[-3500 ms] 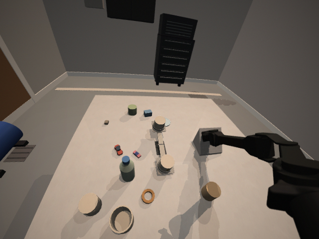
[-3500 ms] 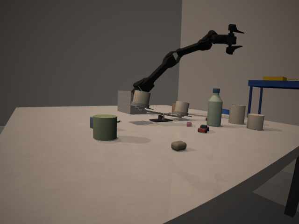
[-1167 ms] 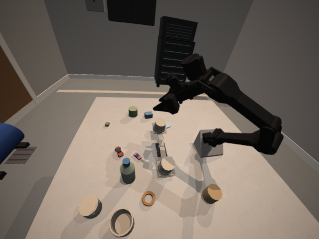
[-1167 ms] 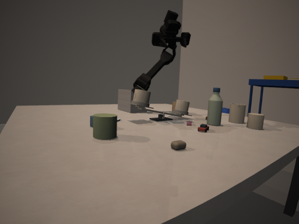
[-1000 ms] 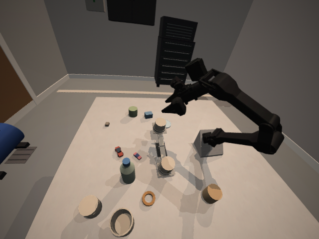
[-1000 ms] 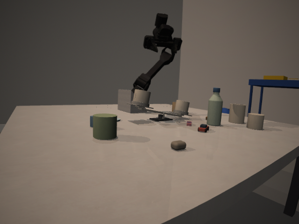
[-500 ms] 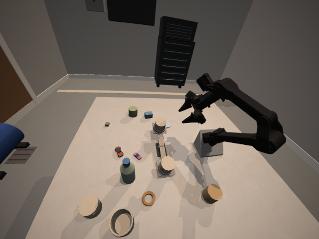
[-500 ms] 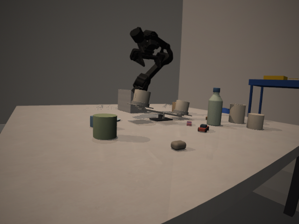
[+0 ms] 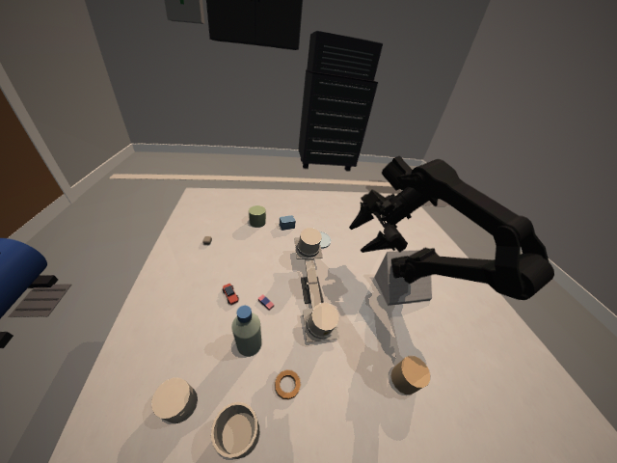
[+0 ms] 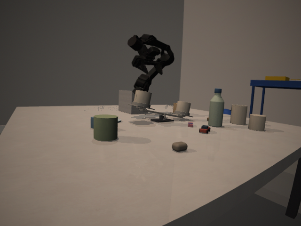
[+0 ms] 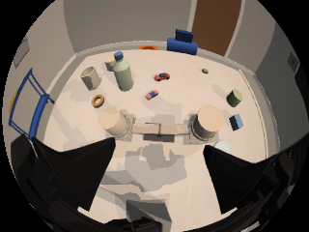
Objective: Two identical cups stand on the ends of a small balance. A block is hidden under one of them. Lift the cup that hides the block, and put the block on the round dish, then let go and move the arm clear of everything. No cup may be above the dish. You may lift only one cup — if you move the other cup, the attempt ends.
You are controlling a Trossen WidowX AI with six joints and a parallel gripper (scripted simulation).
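Lower cup [image 9: 325, 318] [image 10: 183, 108] [image 11: 113, 121], lower centre of the top view, tips the balance [image 9: 312, 276] [image 10: 173, 115] [image 11: 145, 129], presumably block-laden; my empty claw [image 9: 357, 239] [image 10: 154, 73] [image 11: 161, 147] hangs wide, likely to straddle it.

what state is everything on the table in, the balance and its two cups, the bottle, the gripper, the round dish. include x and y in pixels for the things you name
Balance [image 9: 312, 279] [image 10: 167, 114] [image 11: 160, 129]: tilted, bottle-side end lower
Cup near dish [image 9: 309, 241] [image 10: 142, 98] [image 11: 209, 122]: upside down, raised
Other cup [image 9: 324, 319] [image 10: 183, 107] [image 11: 114, 121]: upside down, lowered
Bottle [image 9: 247, 335] [image 10: 216, 110] [image 11: 124, 74]: upright, capped
Gripper [image 9: 356, 239] [image 10: 154, 73] [image 11: 161, 147]: open, holding nothing
Round dish [image 9: 325, 240] [image 11: 223, 147]: uncovered
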